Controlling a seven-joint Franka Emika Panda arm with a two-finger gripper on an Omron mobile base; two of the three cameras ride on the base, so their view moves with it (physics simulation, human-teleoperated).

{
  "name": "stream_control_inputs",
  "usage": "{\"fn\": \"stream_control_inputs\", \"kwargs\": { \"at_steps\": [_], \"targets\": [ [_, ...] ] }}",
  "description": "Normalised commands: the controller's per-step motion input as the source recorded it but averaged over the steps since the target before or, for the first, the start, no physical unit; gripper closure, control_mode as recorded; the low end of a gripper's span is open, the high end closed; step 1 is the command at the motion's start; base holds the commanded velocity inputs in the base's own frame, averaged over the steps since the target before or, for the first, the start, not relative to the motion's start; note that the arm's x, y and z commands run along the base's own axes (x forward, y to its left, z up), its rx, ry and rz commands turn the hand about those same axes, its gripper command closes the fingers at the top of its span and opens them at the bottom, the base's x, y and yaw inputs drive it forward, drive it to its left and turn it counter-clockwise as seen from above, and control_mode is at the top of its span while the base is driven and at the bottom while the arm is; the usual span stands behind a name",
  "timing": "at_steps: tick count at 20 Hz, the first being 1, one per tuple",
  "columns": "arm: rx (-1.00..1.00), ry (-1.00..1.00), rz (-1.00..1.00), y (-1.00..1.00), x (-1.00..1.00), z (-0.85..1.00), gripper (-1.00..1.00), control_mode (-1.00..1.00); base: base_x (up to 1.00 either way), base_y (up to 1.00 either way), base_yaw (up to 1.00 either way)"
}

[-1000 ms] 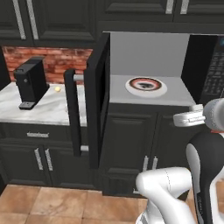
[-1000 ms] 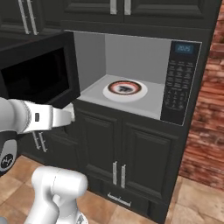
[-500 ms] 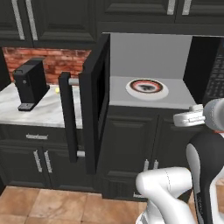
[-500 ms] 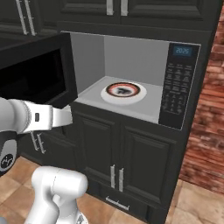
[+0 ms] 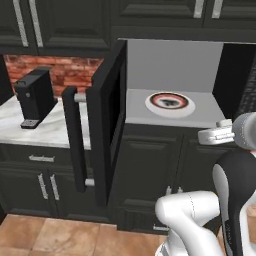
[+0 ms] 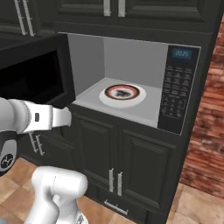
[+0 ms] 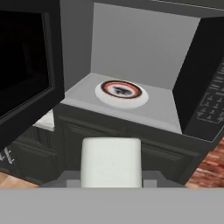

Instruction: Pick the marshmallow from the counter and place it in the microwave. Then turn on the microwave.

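microwave (image 6: 131, 94) display digits (blurred), unreadable

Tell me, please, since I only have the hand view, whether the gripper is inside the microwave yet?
Observer: Not yet. In the left base view the gripper hangs outside the microwave, in front of the edge of its floor.
Operator: Thank you. Is anything standing on the counter beside the door?
Observer: Yes, a black coffee machine stands on the counter, to the left of the open door.
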Motion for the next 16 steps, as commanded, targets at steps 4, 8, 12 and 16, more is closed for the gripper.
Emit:
{"fn": "stream_control_inputs", "kwargs": {
  "at_steps": [4,8,12,16],
  "targets": [
    [0.0,0.0,0.0,0.0,0.0,0.0,1.0,1.0,0.34,-0.22,0.01],
    [0.0,0.0,0.0,0.0,0.0,0.0,1.0,1.0,0.3,-0.17,0.0],
    [0.0,0.0,0.0,0.0,0.0,0.0,1.0,1.0,0.24,-0.12,-0.05],
    [0.0,0.0,0.0,0.0,0.0,0.0,1.0,1.0,0.17,-0.08,-0.06]
  ]
}}
